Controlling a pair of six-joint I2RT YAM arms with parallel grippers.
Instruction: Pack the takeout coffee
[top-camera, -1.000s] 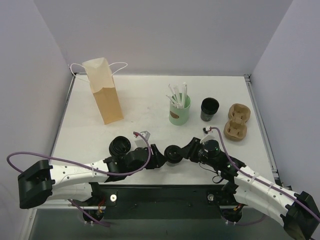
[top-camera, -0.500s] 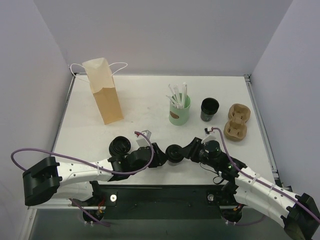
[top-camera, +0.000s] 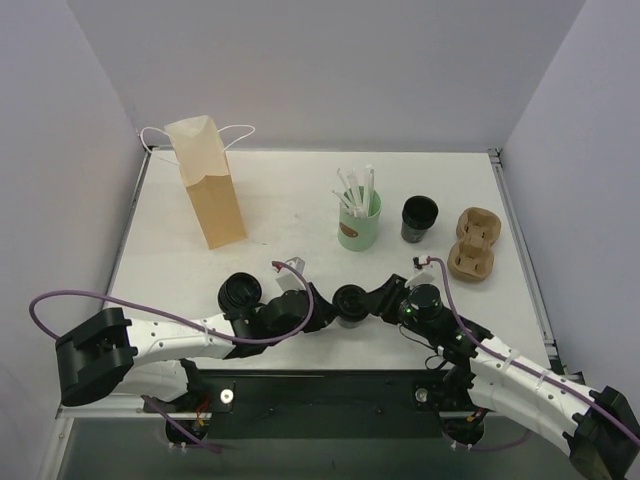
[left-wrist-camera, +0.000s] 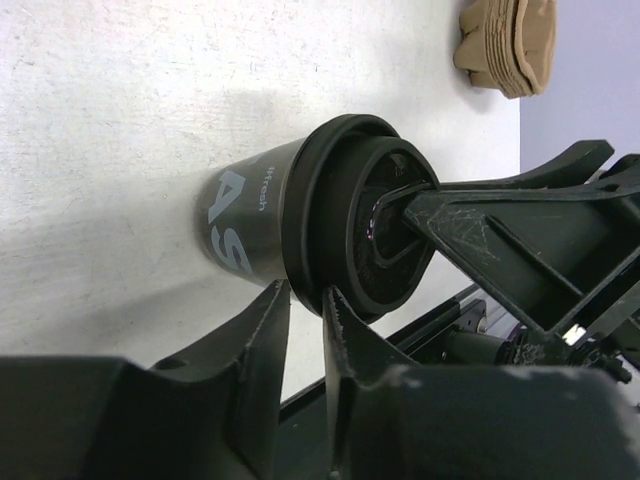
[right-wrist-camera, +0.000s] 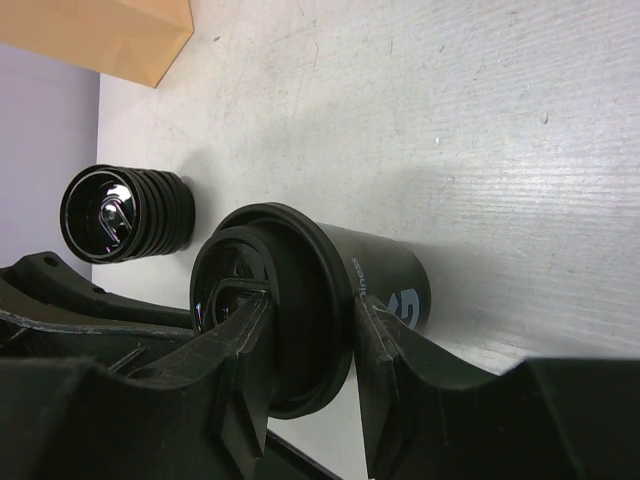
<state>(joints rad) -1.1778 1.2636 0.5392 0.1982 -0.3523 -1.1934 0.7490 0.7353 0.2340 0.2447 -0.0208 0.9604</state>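
Observation:
The takeout coffee (top-camera: 350, 303), a black paper cup with a black lid, stands near the table's front edge between both grippers. In the right wrist view the cup (right-wrist-camera: 395, 280) shows grey lettering. My right gripper (right-wrist-camera: 312, 335) is shut across its lid, one finger on the lid's top and the other under the rim against the cup wall. From the left, my left gripper (left-wrist-camera: 305, 298) pinches the edge of the lid (left-wrist-camera: 350, 215), its two narrow-set fingers straddling the rim. The right gripper's finger (left-wrist-camera: 480, 230) lies over the lid top there.
A stack of black lids (top-camera: 240, 292) sits just left of the left gripper. A brown paper bag (top-camera: 205, 185) stands at the back left. Behind are a green cup with straws (top-camera: 359, 225), an open black cup (top-camera: 419, 218) and cardboard cup carriers (top-camera: 473, 243).
My left gripper has slid right up to the cup and narrowed its jaws onto the lid rim. The right gripper stays shut on the lid, barely moved.

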